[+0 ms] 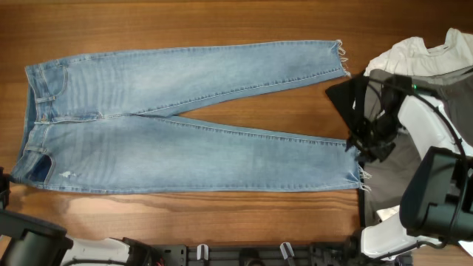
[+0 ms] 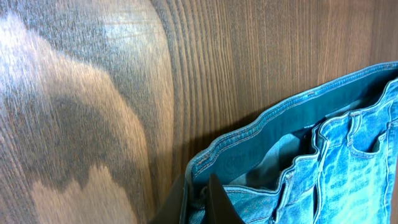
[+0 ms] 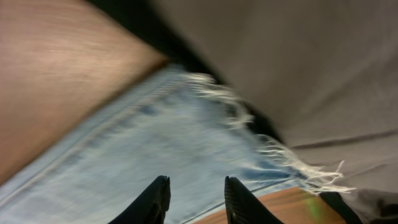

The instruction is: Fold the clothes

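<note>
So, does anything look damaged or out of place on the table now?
Mostly no. The jeans lie flat, but their legs spread in a V. The hems are frayed, and the lower fringe lies partly on the grey cloth beside it.

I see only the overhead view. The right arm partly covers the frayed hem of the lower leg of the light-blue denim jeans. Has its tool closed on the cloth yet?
Observer: Not yet. In the right wrist view the right tool has its fingers apart over the light-blue denim jeans, just short of the frayed hem.
Operator: And the left tool, at my picture's edge?
Observer: The left wrist view shows the left tool shut, apparently pinching the edge of the stitched waistband.
Operator: Does the waistband lie flat there?
Observer: No, it gapes open and its inner side shows.
</note>
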